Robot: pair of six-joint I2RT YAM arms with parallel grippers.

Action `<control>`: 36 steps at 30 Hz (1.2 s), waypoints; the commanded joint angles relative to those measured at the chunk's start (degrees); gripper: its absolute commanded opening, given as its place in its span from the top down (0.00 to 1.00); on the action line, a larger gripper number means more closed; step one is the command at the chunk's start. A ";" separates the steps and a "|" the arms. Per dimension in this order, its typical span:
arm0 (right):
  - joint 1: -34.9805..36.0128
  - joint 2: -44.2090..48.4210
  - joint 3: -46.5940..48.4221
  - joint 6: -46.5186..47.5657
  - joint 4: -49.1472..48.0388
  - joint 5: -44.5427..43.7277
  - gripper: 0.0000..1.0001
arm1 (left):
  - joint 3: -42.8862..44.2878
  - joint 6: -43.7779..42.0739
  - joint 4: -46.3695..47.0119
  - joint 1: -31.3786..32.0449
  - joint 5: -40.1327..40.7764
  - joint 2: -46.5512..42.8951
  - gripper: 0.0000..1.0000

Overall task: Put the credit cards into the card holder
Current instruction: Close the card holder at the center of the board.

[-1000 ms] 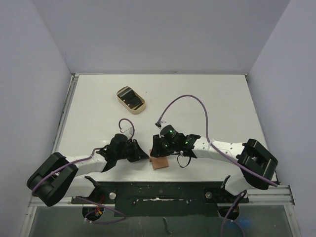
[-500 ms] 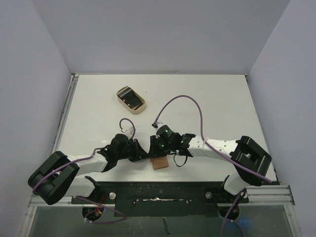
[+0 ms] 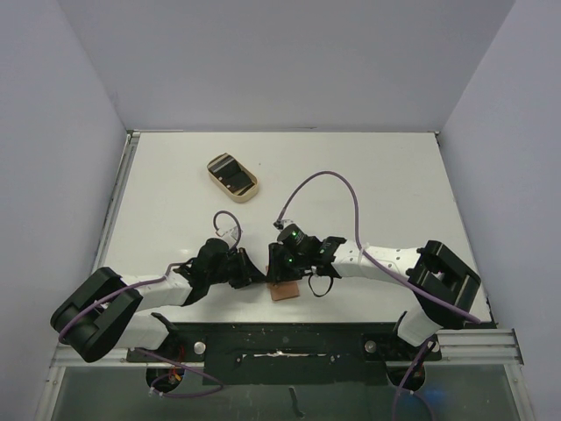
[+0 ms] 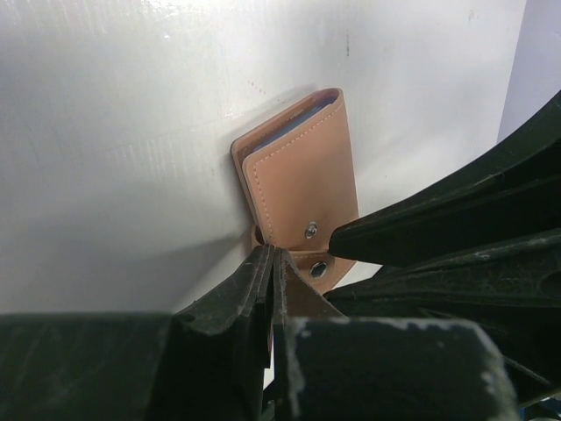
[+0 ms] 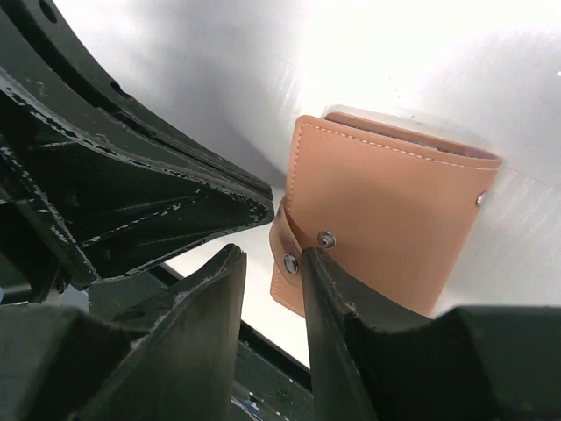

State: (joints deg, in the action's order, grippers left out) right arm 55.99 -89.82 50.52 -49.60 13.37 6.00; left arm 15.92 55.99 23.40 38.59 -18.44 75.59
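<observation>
The card holder [image 3: 283, 291] lies folded shut near the table's front edge, a tan leather wallet [image 4: 302, 189] with its snap tab [image 5: 287, 272] hanging loose off one side. My left gripper [image 3: 260, 277] is shut, its tips [image 4: 270, 254] against the wallet's edge at the root of the tab. My right gripper [image 5: 272, 253] is open and straddles the tab, one fingertip [image 5: 314, 256] wedged between the tab and the wallet's stud. Dark credit cards [image 3: 230, 173] lie in the tray at the back left.
The tan oval tray [image 3: 249, 193] stands well behind the arms at the left. Both grippers crowd the wallet; the left fingers [image 5: 175, 206] sit close beside the right ones. The table's dark front rail [image 3: 280, 338] runs just below the wallet.
My right gripper has shifted left, closer to the left gripper and over the wallet's tab, and its jaws have spread a little. The left arm and the wallet have stayed put.
</observation>
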 commanded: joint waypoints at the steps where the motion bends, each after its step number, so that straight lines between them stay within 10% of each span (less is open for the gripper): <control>1: 0.51 1.10 1.86 -1.25 0.57 -1.85 0.66 | 1.23 0.08 3.46 0.41 0.24 -0.17 0.99; 36: 0.51 -0.04 1.29 -2.14 -0.15 -0.33 0.73 | 0.64 0.09 3.34 0.80 1.21 -0.71 0.99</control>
State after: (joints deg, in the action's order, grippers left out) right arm 56.03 -89.10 50.52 -51.46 14.66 5.15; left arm 15.90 56.36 23.40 39.07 -17.80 75.57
